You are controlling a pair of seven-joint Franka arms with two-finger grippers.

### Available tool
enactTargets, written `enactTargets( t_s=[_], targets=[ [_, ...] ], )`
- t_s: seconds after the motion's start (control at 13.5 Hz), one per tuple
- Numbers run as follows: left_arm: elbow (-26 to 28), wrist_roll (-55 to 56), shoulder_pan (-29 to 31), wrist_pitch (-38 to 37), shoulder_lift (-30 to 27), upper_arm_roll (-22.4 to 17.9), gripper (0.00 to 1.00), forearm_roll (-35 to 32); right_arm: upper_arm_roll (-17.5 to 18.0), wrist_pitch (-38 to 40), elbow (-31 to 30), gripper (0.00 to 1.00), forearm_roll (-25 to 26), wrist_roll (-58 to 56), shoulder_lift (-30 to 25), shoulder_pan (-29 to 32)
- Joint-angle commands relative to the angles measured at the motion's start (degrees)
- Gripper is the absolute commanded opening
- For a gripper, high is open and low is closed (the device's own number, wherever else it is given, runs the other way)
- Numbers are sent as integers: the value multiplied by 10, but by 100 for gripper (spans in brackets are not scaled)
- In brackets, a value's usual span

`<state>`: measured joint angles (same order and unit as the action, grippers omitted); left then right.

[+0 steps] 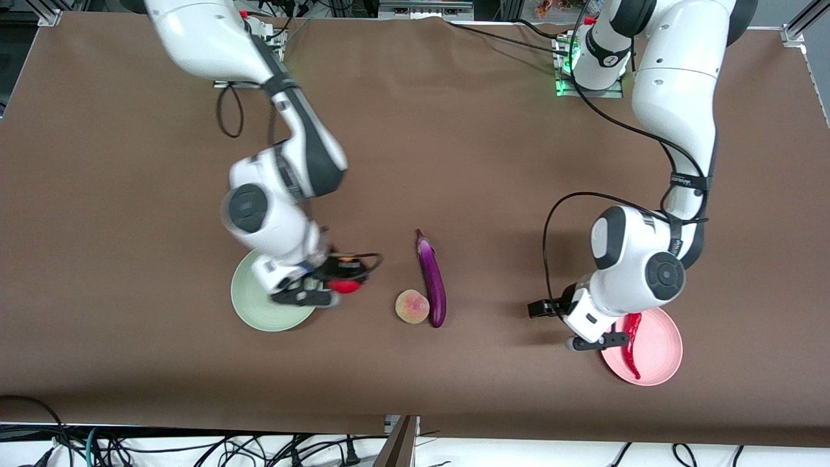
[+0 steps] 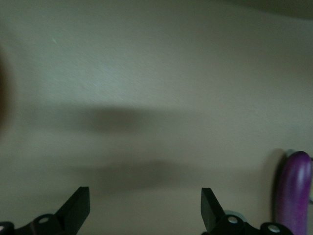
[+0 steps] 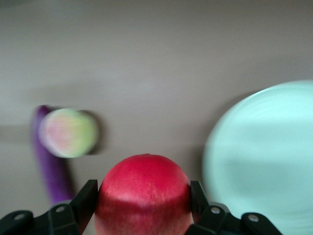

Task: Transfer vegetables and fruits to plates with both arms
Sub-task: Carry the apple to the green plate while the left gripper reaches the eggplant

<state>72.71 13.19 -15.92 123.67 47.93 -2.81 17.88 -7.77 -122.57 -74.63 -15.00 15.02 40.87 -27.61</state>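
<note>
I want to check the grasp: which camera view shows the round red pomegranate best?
The right wrist view: the round red pomegranate fills the space between the right end effector's fingers. The front view shows only a small red part beside the arm. The left wrist view lacks it.

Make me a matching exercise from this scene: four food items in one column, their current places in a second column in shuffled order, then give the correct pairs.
Items:
1. pomegranate
2. chili pepper
3. peach
4. eggplant

Places:
A. lying on the pink plate
B. on the table, touching the eggplant's side, toward the right arm's end
C. clamped in the right gripper beside the pale green plate
D. lying lengthwise on the table, mid-table between the two plates

Pairs: 1-C, 2-A, 3-B, 4-D

The left gripper is open, near the pink plate.
</note>
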Motion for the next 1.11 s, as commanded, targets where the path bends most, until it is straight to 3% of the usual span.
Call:
enactTargets(
  t_s=[0.0, 0.22, 0.44, 0.67, 0.74, 0.81, 0.89, 1.04],
  targets=[
    [-8, 70, -43, 14, 7, -6, 100, 7, -8, 12, -24, 18, -13, -136, -4, 65],
    [-5, 118, -86, 15, 6, -6, 100, 6, -6, 0, -58, 25, -16, -229, 9, 134],
    [-4, 141, -128, 26, 11, -6, 100, 5, -6, 1, -59, 26, -52, -230, 11, 133],
    [2, 177, -161, 75, 22, -6, 100, -13, -5, 3, -60, 29, -54, -228, 11, 133],
    [4, 190, -168, 82, 26, -6, 100, -39, -6, 4, -61, 54, -53, -230, 11, 131],
    [4, 215, -176, 89, 36, -5, 100, -63, -6, 6, -59, 92, -52, -231, 10, 132],
    [3, 252, -189, 94, 45, -5, 100, -86, -6, 11, -57, 100, -49, -235, 8, 136],
    [3, 298, -203, 105, 59, -2, 100, -118, -6, 36, -49, 100, -49, -231, 3, 130]
  ],
)
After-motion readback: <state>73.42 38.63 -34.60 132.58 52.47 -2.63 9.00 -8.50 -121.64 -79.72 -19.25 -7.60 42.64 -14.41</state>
